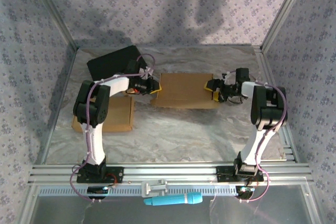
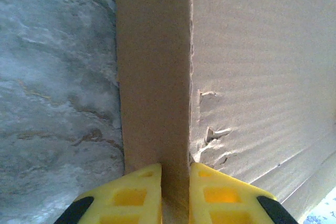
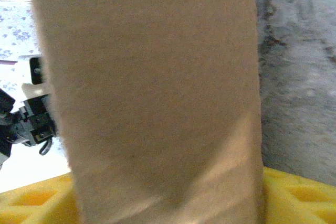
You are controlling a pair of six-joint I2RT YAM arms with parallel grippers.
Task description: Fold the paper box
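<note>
Top external: left pincer (image 1: 153, 89) pinches paper box (image 1: 184, 90) left edge; right pincer (image 1: 212, 91) straddles right edge, grip unclear.

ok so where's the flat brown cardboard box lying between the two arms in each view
top external: the flat brown cardboard box lies at centre, just above the middle.
left wrist: it takes the centre and right, with one edge folded up mid-frame.
right wrist: it covers the middle, blurred.
shared landmark: grey marbled tabletop, left of the box in left wrist, right of it in right wrist.
</note>
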